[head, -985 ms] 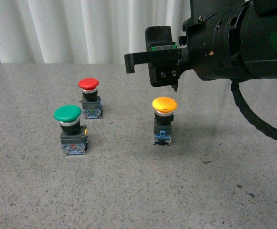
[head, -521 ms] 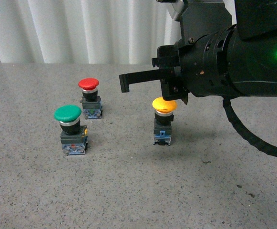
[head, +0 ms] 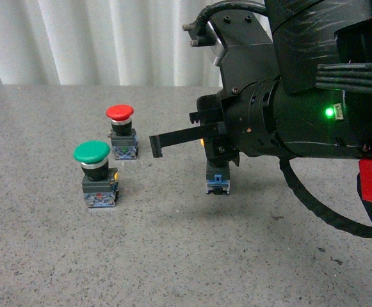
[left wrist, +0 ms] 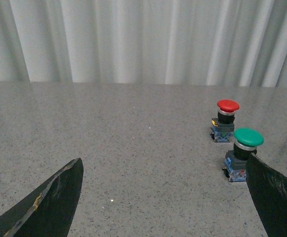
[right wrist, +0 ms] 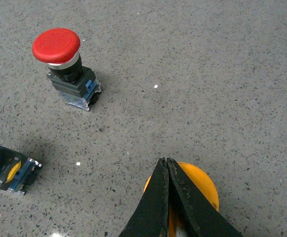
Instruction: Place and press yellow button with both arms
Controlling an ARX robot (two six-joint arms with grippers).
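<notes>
Yellow button [head: 216, 182] stands upright on the tabletop [head: 173, 256], right of centre in the front view. Only its black body and blue-grey base show there; the cap is hidden behind the right arm [head: 288, 121]. In the right wrist view the yellow cap [right wrist: 200, 185] is plain to see, partly covered by the right fingers [right wrist: 155, 197].

Right fingers are pressed together with no gap, holding nothing. Their joined tip lies over the far edge of the yellow cap. Whether they actually bear on the cap cannot be told. From the front, the fingers reach out leftward from the arm at cap height, ending in a small downturned hook. A green indicator light [head: 329, 112] glows on the arm housing.

Green button [head: 96, 173] stands upright well to the left of the yellow one. Red button [head: 121, 131] is just behind it, slightly to the right and nearer the curtain [head: 77, 38]. All three are apart from one another.

Left fingers [left wrist: 49, 202] are spread wide and hold nothing, framing bare tabletop. In the left wrist view the green and red buttons sit off near one finger, untouched.
</notes>
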